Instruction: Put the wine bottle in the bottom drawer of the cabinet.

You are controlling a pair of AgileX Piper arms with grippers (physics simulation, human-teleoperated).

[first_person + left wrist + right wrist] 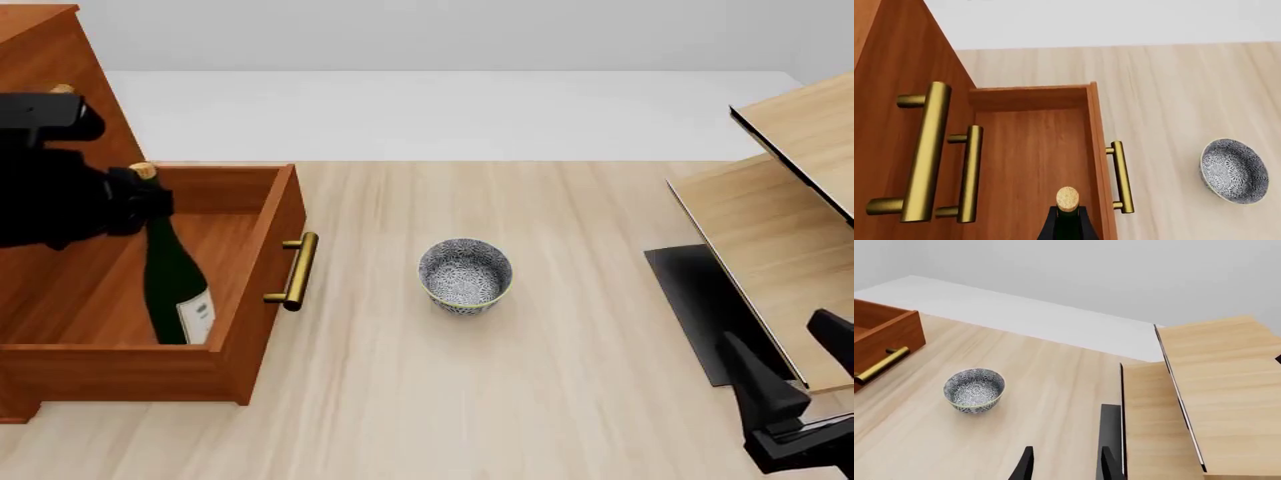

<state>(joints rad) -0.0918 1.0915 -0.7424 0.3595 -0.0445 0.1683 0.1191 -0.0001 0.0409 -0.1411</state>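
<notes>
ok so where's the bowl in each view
Front view: the bowl sits mid-table, right of the open drawer.
Left wrist view: bowl beyond the drawer's handle.
Right wrist view: bowl near the drawer corner.
Shared landmark: the drawer's brass handle.

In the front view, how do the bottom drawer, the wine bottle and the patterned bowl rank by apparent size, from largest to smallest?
1. bottom drawer, clearly the largest.
2. wine bottle, standing inside the drawer, taller than the bowl is wide.
3. patterned bowl, the smallest, though its area looks close to the bottle's, so this last ranking is not firm.
</notes>
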